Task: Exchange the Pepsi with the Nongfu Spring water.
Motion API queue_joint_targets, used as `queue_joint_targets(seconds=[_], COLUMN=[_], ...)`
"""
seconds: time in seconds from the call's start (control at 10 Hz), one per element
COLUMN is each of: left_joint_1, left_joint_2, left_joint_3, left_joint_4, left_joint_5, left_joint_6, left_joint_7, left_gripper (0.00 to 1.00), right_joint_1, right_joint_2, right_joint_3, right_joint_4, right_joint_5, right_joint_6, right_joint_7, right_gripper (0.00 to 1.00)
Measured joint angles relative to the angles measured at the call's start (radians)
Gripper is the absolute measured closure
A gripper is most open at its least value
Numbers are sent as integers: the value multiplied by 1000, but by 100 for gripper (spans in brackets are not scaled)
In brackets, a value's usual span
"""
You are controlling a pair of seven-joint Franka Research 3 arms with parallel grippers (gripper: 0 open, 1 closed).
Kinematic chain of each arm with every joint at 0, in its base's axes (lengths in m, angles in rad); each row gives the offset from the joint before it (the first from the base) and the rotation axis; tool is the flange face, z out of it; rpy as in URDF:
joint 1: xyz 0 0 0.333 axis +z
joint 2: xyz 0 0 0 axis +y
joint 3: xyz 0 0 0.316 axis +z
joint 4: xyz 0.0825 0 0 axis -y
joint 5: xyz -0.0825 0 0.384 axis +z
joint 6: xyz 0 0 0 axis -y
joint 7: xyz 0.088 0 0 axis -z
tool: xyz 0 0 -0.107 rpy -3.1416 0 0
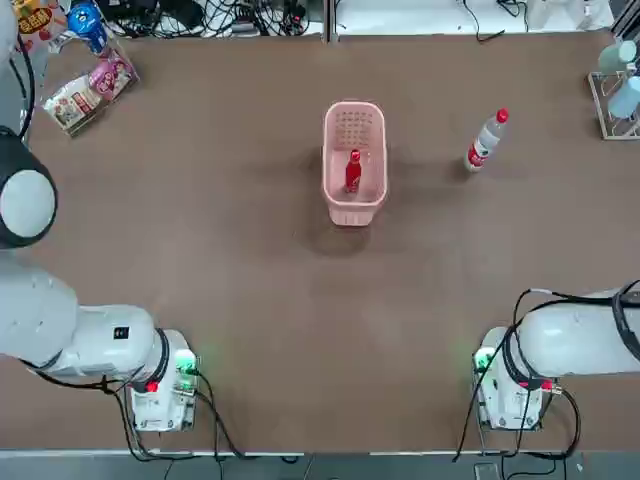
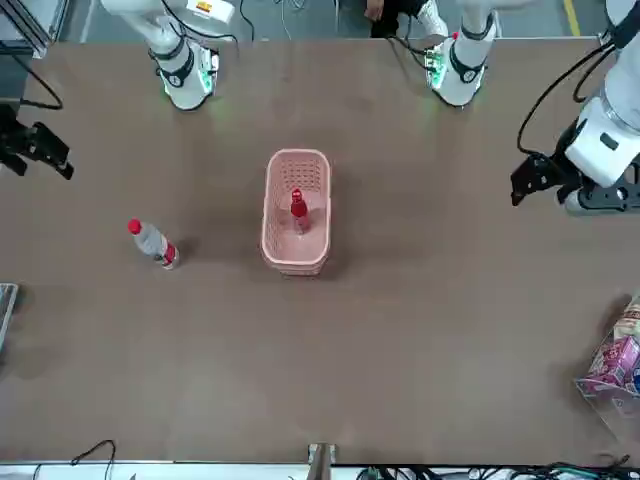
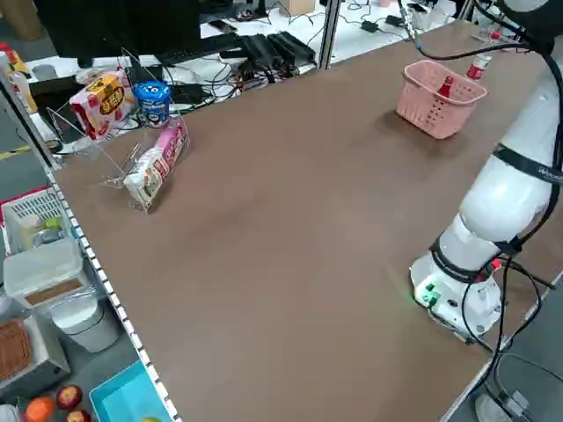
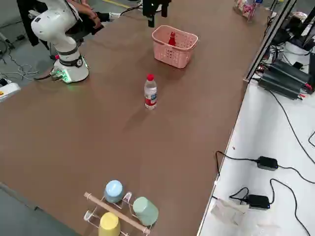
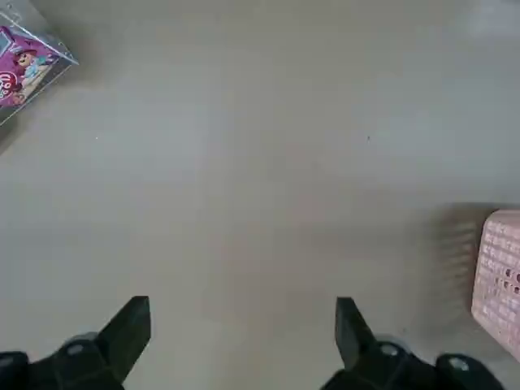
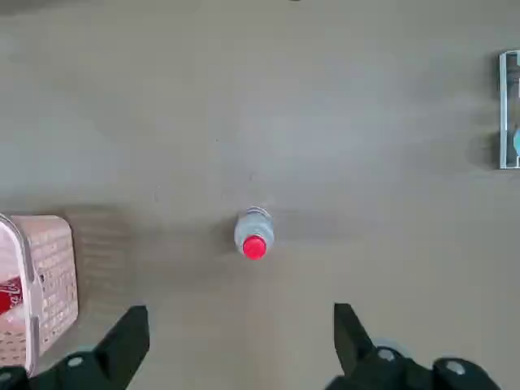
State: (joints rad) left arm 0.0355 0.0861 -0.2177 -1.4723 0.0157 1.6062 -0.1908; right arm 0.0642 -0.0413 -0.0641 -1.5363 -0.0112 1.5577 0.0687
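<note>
The Pepsi (image 1: 353,170), an all-red bottle with a red cap, stands upright inside the pink basket (image 1: 355,212) at the table's middle, and also shows in the front view (image 2: 298,210). The Nongfu Spring water (image 1: 487,140), clear with a red cap and red-and-white label, stands on the table to the basket's right (image 4: 150,92). My right gripper (image 6: 240,310) hangs open high above the table, looking down on the water (image 6: 253,236). My left gripper (image 5: 244,305) is open over bare table left of the basket (image 5: 500,276). Neither holds anything.
Snack packets in a clear stand (image 1: 85,85) lie at the far left corner. A rack with cups (image 1: 620,90) stands at the far right edge. Both arm bases sit at the near edge, with open brown table between them and the basket.
</note>
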Motion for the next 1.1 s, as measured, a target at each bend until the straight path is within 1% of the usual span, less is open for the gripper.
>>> queue_joint_targets(seconds=[0.3, 0.4, 0.6, 0.8, 1.0, 1.1], left_joint_1=[-18, -59, -144, -238, -360, -400], left_joint_2=[8, 18, 51, 103, 150, 170], left_joint_3=[-10, -28, -53, -74, -79, -80], left_joint_4=[-1, -1, -3, -4, -4, -4], left_joint_5=[-7, -7, -7, -7, -4, -5], left_joint_6=[1, 6, 16, 69, 100, 102], left_joint_7=[34, 10, -144, -291, -433, -463], left_gripper=[0, 0, 0, 0, 0, 0], right_joint_1=[1, 2, 2, 1, 0, 0], right_joint_2=[2, 3, 8, 18, 34, 41], right_joint_3=[1, 2, 1, -1, -2, -2], right_joint_4=[0, 0, -2, -5, -36, -66], right_joint_5=[0, 0, 0, 0, 0, 0], right_joint_6=[6, 6, 6, 6, 27, 61], right_joint_7=[0, 0, 0, 1, 1, 1], right_gripper=[0, 0, 0, 0, 0, 0])
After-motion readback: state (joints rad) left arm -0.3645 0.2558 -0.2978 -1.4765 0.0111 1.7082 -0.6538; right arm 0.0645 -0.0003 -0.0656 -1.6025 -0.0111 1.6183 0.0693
